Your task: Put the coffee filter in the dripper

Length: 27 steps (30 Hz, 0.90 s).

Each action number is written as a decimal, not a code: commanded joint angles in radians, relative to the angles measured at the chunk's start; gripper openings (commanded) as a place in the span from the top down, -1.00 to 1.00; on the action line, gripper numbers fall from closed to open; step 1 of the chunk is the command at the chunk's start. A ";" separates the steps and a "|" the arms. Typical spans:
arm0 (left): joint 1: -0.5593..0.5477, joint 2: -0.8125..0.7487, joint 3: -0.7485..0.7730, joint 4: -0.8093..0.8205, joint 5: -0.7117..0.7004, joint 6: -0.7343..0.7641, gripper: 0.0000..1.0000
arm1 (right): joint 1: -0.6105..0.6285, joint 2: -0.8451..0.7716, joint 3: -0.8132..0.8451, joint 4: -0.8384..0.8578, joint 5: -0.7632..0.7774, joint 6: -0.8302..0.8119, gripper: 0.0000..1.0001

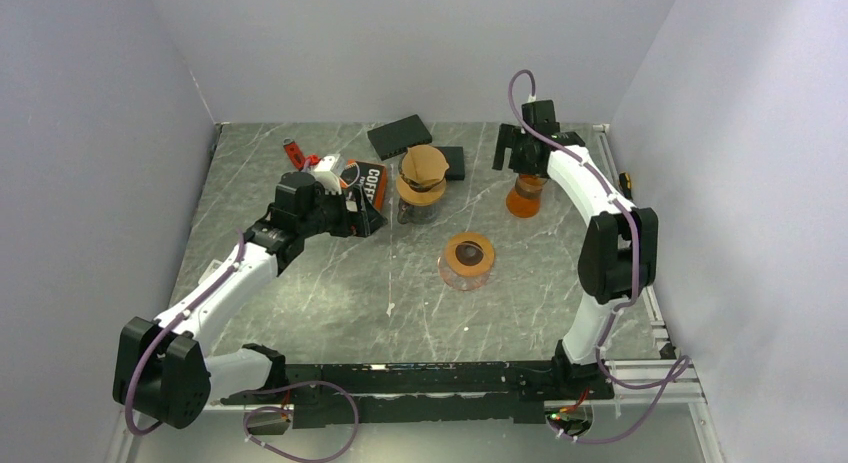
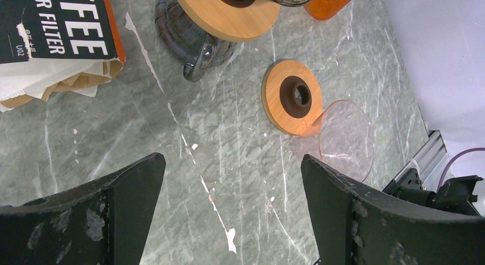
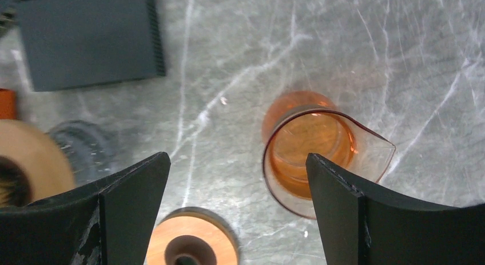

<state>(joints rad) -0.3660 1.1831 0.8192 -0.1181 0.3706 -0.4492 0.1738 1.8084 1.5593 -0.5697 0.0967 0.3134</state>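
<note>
A brown paper coffee filter (image 1: 424, 164) sits in a wood-collared dripper (image 1: 421, 190) that stands on a dark glass server; the left wrist view shows the collar (image 2: 229, 16). A second dripper (image 1: 467, 259), pink glass with a wooden ring, lies on the table, also in the left wrist view (image 2: 297, 99). The black "COFFEE FILTER" pack (image 1: 366, 183) lies open with filters sticking out (image 2: 46, 84). My left gripper (image 1: 360, 217) (image 2: 231, 173) is open and empty beside the pack. My right gripper (image 1: 520, 161) (image 3: 237, 165) is open and empty above an orange glass carafe (image 3: 314, 153).
Two black flat boxes (image 1: 400, 136) (image 1: 452, 162) lie at the back; one shows in the right wrist view (image 3: 91, 39). A red-and-white object (image 1: 296, 153) lies at the back left. Grey walls enclose the marble table (image 1: 300, 283) on three sides.
</note>
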 commanded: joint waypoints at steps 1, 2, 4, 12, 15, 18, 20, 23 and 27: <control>0.002 -0.037 0.004 -0.001 -0.003 0.016 -0.90 | -0.008 0.024 0.045 -0.089 0.047 -0.027 -0.81; 0.002 -0.038 0.003 -0.001 -0.014 0.017 -0.90 | -0.008 0.030 0.040 -0.087 0.040 -0.027 -0.77; 0.002 -0.035 0.004 0.001 -0.023 0.019 -0.90 | -0.009 0.041 0.032 -0.096 0.038 -0.024 -0.71; 0.002 -0.007 0.029 0.023 -0.007 0.014 -0.90 | -0.005 0.046 -0.005 -0.118 0.027 -0.030 -0.46; 0.002 0.013 0.031 0.032 -0.003 0.011 -0.87 | 0.002 0.027 -0.018 -0.130 0.037 -0.035 -0.43; 0.001 0.024 0.037 0.030 0.012 0.002 -0.84 | 0.007 0.009 -0.026 -0.150 0.047 -0.040 -0.38; 0.000 0.024 0.031 0.045 0.024 -0.006 -0.83 | 0.012 -0.001 -0.036 -0.160 0.044 -0.043 -0.35; -0.005 0.023 0.020 0.064 0.029 -0.020 -0.83 | 0.020 -0.016 -0.053 -0.172 0.040 -0.042 -0.31; -0.015 0.027 0.006 0.092 0.041 -0.045 -0.83 | 0.032 -0.050 -0.092 -0.185 0.016 -0.037 -0.29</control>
<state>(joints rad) -0.3687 1.2091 0.8192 -0.1032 0.3790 -0.4652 0.1905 1.8362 1.4979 -0.7155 0.1223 0.2798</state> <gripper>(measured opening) 0.917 0.650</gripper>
